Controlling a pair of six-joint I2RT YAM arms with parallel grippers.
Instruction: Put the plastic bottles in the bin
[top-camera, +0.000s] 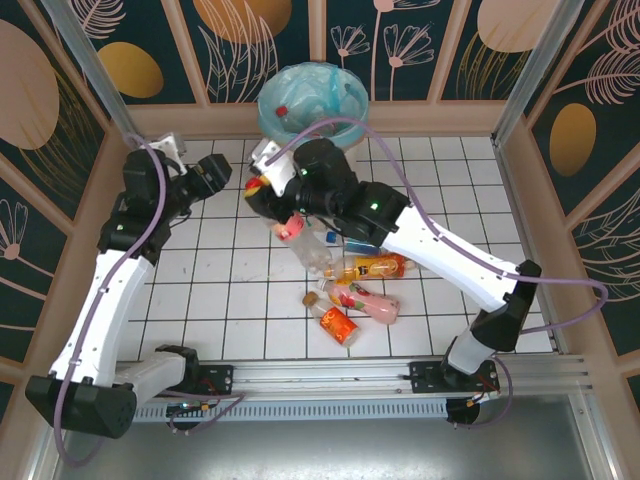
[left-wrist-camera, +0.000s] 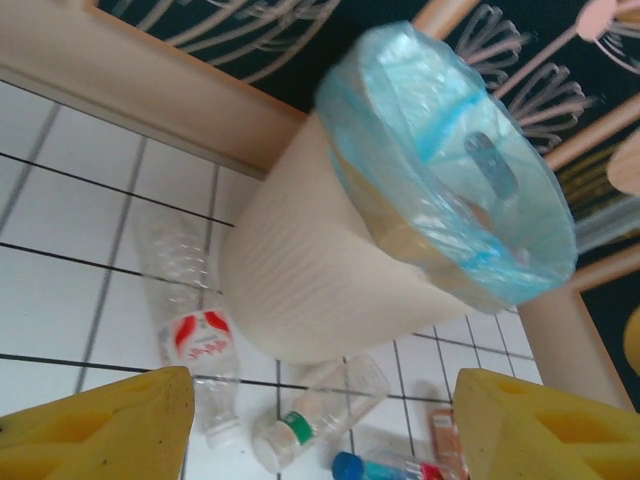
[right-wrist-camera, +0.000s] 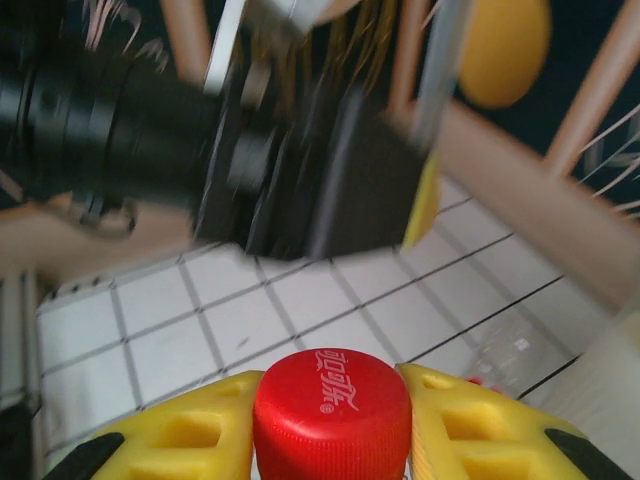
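Left to right: the left gripper (top-camera: 214, 174) hangs over the white-tiled table (top-camera: 210, 290), aimed toward the bin (top-camera: 266, 108). Its wrist camera shows its yellow fingers (left-wrist-camera: 100, 430) standing wide apart with nothing between them. Beyond those fingers a crushed clear bottle with a red-and-white label (left-wrist-camera: 195, 335) lies on the tiles just beside the bin's ribbed off-white wall. A second clear bottle with a green neck ring (left-wrist-camera: 312, 410) lies nearer the camera, and a blue-capped bottle (left-wrist-camera: 375, 467) lies at the frame's lower edge. Just right of the left gripper, the right gripper (top-camera: 257, 188) is clamped on the red cap (right-wrist-camera: 332, 408) of a bottle, a yellow finger pressed to either side of it; the body of that bottle cannot be made out from the wrist. The bin, lined with a light blue bag, stands at the table's far edge against the back wall. Right of centre, partly under the right arm (top-camera: 440, 250), a loose cluster of plastic bottles (top-camera: 360, 300) lies on the tiles, in front of the bin: a clear one (top-camera: 312, 255), an orange one (top-camera: 378, 267), a pink one (top-camera: 378, 308) and a red-labelled one (top-camera: 338, 322)
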